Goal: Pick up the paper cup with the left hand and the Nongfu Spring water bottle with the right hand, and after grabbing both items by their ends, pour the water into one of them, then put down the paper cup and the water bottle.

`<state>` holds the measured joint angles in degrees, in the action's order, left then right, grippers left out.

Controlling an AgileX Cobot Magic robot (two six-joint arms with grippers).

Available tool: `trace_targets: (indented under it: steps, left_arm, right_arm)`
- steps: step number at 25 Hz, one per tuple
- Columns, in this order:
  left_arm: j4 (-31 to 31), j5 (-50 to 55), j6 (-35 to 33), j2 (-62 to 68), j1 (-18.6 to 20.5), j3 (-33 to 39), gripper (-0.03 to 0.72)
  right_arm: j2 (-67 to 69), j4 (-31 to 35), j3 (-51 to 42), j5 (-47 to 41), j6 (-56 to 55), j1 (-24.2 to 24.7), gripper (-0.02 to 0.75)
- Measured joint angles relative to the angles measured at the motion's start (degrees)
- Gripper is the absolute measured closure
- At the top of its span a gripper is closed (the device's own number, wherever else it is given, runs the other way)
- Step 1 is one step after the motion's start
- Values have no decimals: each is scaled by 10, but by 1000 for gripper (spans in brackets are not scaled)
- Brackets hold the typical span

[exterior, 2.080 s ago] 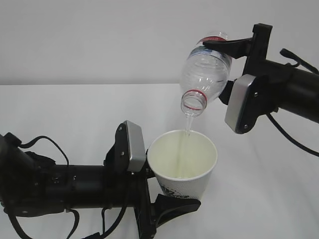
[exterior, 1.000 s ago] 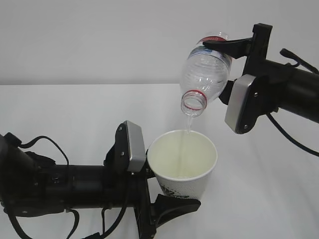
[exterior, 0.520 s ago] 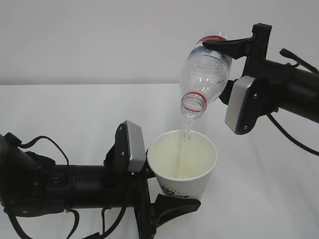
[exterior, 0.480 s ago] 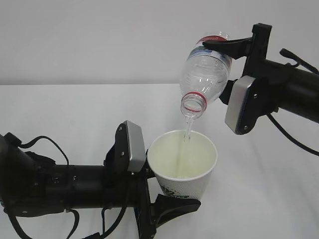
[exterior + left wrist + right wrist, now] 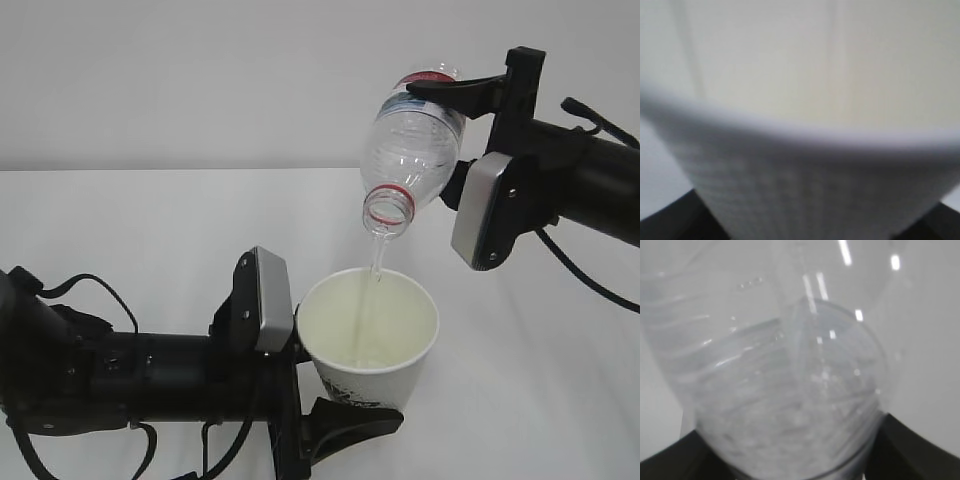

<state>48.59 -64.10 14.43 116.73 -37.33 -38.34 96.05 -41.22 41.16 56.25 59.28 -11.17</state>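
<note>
Right tool [image 5: 452, 92]: we see its black fingers clamped on the base end of the Nongfu Spring water bottle [image 5: 412, 150], holding it raised and tipped, mouth down and to the left. In the right wrist view the dark finger tips sit at either lower corner with the bottle's clear ribbed body [image 5: 780, 390] filling the picture between them.

Left tool [image 5: 330, 425]: we see it gripping the paper cup [image 5: 368, 335] low on its wall, jaws spread to the cup's width, cup held upright just beside the grey plate. The left wrist view shows the cup's wall [image 5: 815, 190] blurred and very close, with dark finger tips at both bottom corners.

Tabletop [image 5: 150, 220]: white, lying under both arms; we cannot tell whether the cup's base touches it.

Bottle contents: mostly drained, red neck ring at the open mouth, red label near the gripped end.

Cup contents: pale inside, with liquid gathered at the bottom.

Water [image 5: 376, 262]: a thin clear stream falling from the bottle's mouth into the cup's open top, directly below.
</note>
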Motion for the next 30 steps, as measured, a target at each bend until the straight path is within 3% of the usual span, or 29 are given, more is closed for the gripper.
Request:
trace_targets:
  steps: [30]
  left_arm:
    - [-9, 0, 0, 0, 0, 0, 142]
  right_arm:
    - [0, 0, 0, 2, 1, 0, 258]
